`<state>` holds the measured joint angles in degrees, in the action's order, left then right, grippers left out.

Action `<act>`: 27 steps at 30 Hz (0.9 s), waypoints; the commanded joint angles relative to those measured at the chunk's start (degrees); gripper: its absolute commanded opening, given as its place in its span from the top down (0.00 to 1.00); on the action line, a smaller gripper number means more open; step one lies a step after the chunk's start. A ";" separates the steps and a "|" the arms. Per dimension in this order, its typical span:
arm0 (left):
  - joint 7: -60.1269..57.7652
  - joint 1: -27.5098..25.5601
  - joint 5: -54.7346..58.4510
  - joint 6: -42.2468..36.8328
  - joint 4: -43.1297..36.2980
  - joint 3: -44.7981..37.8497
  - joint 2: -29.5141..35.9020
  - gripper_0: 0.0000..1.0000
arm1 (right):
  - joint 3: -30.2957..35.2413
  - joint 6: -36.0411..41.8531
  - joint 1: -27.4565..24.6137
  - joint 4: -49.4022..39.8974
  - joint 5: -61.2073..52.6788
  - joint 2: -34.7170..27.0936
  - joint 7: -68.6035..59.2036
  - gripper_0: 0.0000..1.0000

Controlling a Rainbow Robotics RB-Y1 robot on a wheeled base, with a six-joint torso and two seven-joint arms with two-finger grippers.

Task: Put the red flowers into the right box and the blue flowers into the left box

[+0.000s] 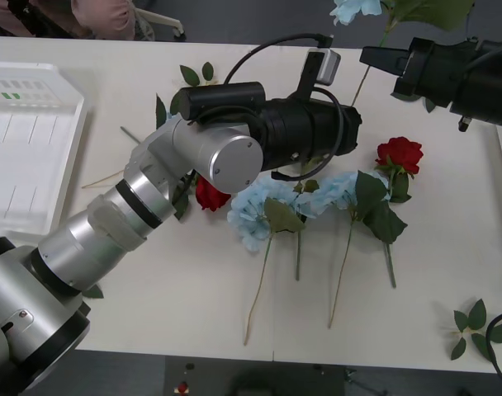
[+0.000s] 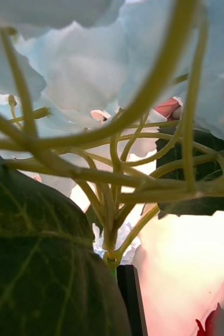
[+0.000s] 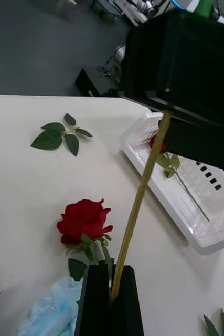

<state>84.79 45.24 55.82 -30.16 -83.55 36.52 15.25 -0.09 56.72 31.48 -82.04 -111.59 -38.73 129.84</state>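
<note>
Above the table, both claws (image 3: 112,294) pinch one blue flower's stem (image 3: 138,199).

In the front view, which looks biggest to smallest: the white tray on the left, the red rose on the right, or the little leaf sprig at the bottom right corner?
1. The left box, by far the largest.
2 and 3. The red rose and the leaf sprig look about alike, so I won't rank them.
</note>
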 commanded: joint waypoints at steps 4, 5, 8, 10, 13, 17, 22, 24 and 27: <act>3.28 2.22 8.52 -1.31 -4.16 -0.75 10.06 1.00 | 0.44 -0.38 2.01 -2.07 1.19 -0.47 1.82 0.39; 3.54 2.22 11.33 -2.98 -5.48 -0.75 13.14 1.00 | 0.44 -0.38 2.10 -2.07 1.37 -0.73 1.73 0.35; 3.98 2.31 18.62 -7.20 -10.58 -0.75 22.28 1.00 | 0.44 0.14 2.10 -2.07 1.46 -1.17 1.11 0.33; 4.25 2.31 23.90 -10.89 -14.44 -0.75 29.93 1.00 | 0.44 0.32 2.10 -1.98 2.60 -1.61 0.67 0.33; 4.86 2.31 29.87 -17.48 -18.66 -1.01 41.88 1.00 | 0.44 2.25 2.10 -2.07 5.24 -2.05 -2.93 0.33; 9.78 2.31 29.79 -26.53 -21.12 -1.45 57.35 1.00 | 0.35 8.76 3.06 -2.07 10.60 -4.07 -15.50 0.33; 16.02 -0.59 13.97 -33.04 -15.59 -1.45 65.44 1.00 | -1.93 21.41 7.90 -2.07 23.08 -8.82 -40.28 0.33; 17.17 -3.05 5.53 -31.28 -14.01 -1.54 66.05 1.00 | -4.48 25.02 9.92 -2.07 27.21 -10.31 -49.86 0.33; 16.99 -7.09 -1.68 -25.65 -10.84 -1.89 66.40 1.00 | -8.88 28.80 12.29 -2.07 33.63 -11.72 -60.67 0.33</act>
<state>100.39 42.02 56.80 -59.85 -95.75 36.44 82.18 -5.67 83.60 39.93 -82.20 -81.56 -48.48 75.99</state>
